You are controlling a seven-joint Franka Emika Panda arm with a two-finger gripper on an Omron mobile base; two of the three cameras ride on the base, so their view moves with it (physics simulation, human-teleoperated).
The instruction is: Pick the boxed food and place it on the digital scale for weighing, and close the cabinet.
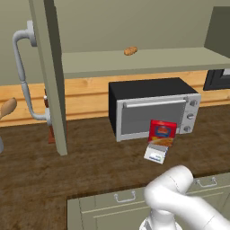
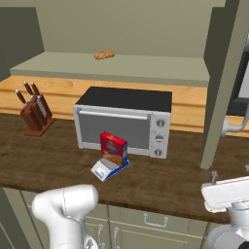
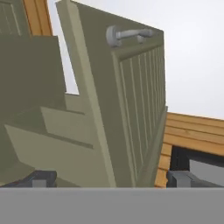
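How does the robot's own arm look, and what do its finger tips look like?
The arm is glossy white, built of thick rounded segments with a bulbous elbow; the right base view shows the same smooth white shell. No cables or markings are visible on it. The gripper has two small dark grey, blocky finger tips, seen in the hand view.

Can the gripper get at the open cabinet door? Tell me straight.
Probably yes: the open gripper faces the cabinet door edge-on, fingertips either side, with nothing visible between them.
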